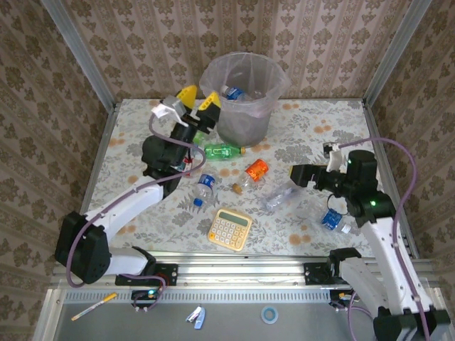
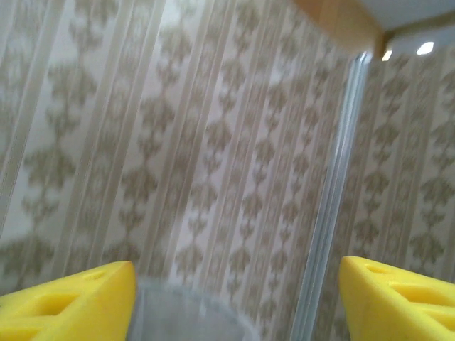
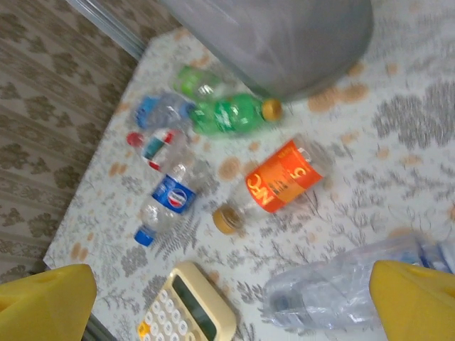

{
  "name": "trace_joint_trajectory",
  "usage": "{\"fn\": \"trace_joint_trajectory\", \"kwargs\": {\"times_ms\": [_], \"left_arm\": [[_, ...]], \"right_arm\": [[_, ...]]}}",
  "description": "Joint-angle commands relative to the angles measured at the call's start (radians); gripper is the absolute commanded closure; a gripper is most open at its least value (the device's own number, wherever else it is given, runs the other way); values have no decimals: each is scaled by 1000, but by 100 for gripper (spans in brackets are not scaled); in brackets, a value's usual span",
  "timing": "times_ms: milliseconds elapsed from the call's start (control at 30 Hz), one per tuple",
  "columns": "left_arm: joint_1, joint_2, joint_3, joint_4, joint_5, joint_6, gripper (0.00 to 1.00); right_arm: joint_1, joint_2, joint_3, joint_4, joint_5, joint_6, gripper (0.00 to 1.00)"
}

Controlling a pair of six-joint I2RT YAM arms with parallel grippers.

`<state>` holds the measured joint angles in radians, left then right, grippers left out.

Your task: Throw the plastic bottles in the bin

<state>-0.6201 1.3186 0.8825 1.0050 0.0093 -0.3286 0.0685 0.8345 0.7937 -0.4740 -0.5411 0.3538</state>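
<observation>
The grey bin with its pinkish liner stands at the back, a blue-labelled bottle inside it. My left gripper hangs open and empty beside the bin's left rim; the blurred rim lies between its yellow fingers. On the table lie a green bottle, an orange-labelled bottle, a Pepsi bottle, a crushed clear bottle and a blue-labelled one. My right gripper hovers open over the crushed clear bottle, holding nothing.
A yellow calculator lies near the front edge. More bottles, a second green one, a clear bluish one and a red-capped one, cluster left of the bin by the left arm. Patterned walls enclose the table.
</observation>
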Motion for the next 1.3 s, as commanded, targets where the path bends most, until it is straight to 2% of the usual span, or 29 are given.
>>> {"fn": "trace_joint_trajectory", "kwargs": {"times_ms": [0,100,233,333,467,700,833,933,1067,1267], "left_arm": [[0,0,-43,-129,-9,-95,21],[-26,-8,-76,-194,-16,-79,13],[-55,-40,-107,-246,-19,-69,6],[-80,-66,-121,-286,-25,-45,5],[-98,-93,-132,-321,-32,-24,4],[-117,-194,-153,-413,-45,22,2],[-125,-265,-166,-488,-54,53,2],[-127,-313,-174,-545,-71,67,1],[-126,-370,-172,-613,-74,103,0],[-126,-470,-190,-691,-80,158,0]], "right_arm": [[47,123,-26,-70,102,21,0],[63,280,-4,-138,268,32,3],[60,374,-27,-137,457,102,5],[56,447,-51,-69,392,150,6],[62,593,-4,16,409,181,6],[59,769,88,52,436,202,8],[59,840,120,53,442,194,20],[59,821,122,58,445,194,35],[60,735,129,52,441,177,49],[66,433,161,93,366,154,51]]}}
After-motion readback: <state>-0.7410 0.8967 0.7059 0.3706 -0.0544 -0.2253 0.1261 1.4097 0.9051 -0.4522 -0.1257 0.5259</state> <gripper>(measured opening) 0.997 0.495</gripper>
